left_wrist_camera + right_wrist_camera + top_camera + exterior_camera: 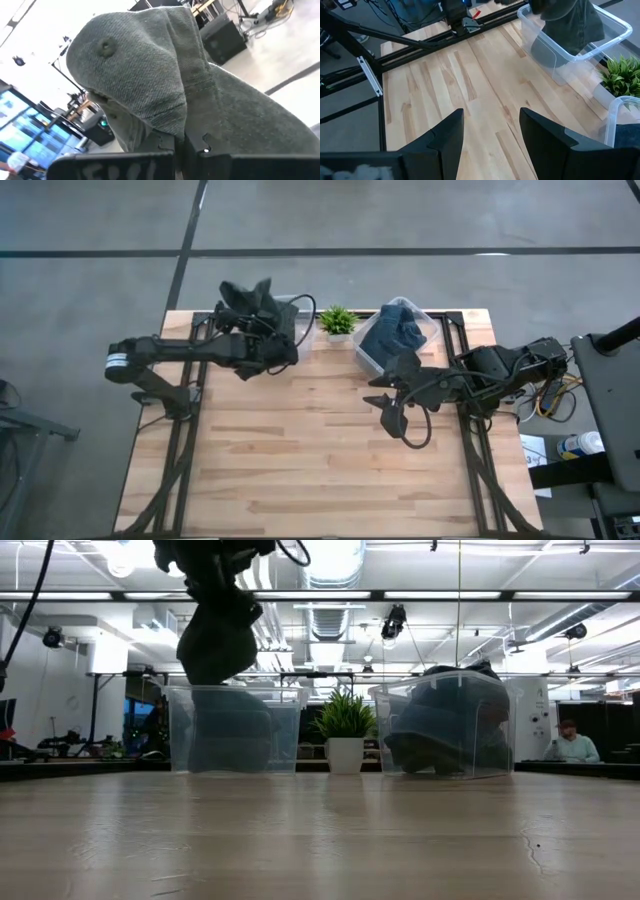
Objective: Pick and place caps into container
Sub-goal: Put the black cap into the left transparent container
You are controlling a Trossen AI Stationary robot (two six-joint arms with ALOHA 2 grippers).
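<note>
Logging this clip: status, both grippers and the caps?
Left gripper shut on olive cap, above left bin. Right gripper open, empty, over bare table. Nothing in the way.

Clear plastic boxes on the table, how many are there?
2. The left box stands beside the potted plant, under the olive cap held by the left gripper. The right box stands on the plant's other side, holding blue caps.

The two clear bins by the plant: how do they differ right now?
The left bin shows a tall dark stack in the low view; the right bin is piled to its rim with blue caps. The left gripper holds an olive cap above the left bin; nothing hangs over the right bin. Both are clear plastic, flanking the plant.
</note>
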